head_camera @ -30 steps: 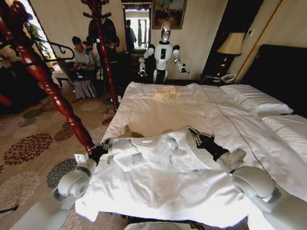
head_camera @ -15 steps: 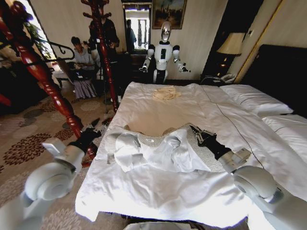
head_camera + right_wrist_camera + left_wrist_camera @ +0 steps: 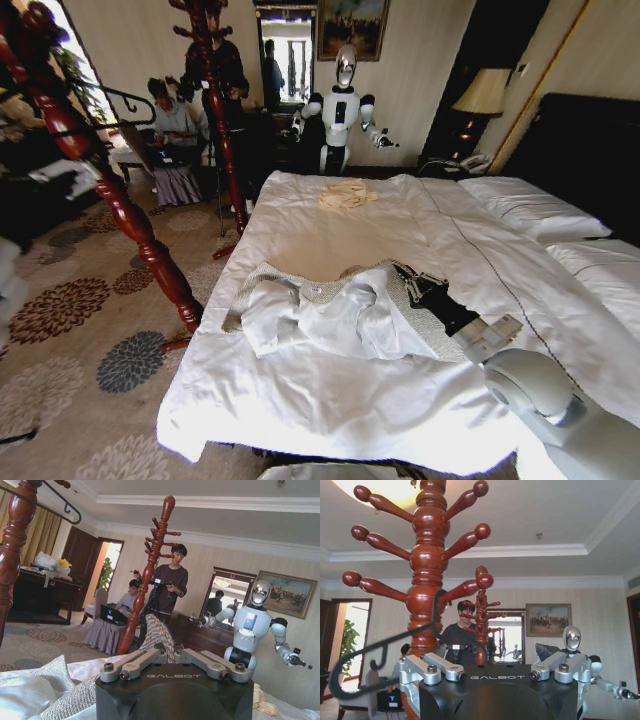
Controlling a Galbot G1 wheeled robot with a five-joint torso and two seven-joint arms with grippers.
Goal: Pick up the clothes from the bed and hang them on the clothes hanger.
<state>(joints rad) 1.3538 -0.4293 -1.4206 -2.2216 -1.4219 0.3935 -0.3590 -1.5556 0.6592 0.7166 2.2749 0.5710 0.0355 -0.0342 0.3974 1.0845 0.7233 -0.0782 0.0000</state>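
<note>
Currently: bed point(image 3: 330, 390) fills the head view, white duvet, near edge toward the robot. Jacket point(image 3: 330, 315) lies lining-up across the near half, well clear of the cream garment point(image 3: 347, 194) farther up. Right gripper point(image 3: 418, 284) rests on the jacket's right shoulder; the right wrist view shows herringbone cloth pinched between nearly closed fingers. Left gripper point(image 3: 492, 672) is raised beside the wooden coat stand point(image 3: 427, 580), jaws spread, nothing gripped; black hanger point(image 3: 385, 647) hangs just by it on a peg. Judged step: fetching the hanger. Next move needs the fingers around its thin bar. Carpet beside the bed gives open room; stand pegs crowd the approach.
</note>
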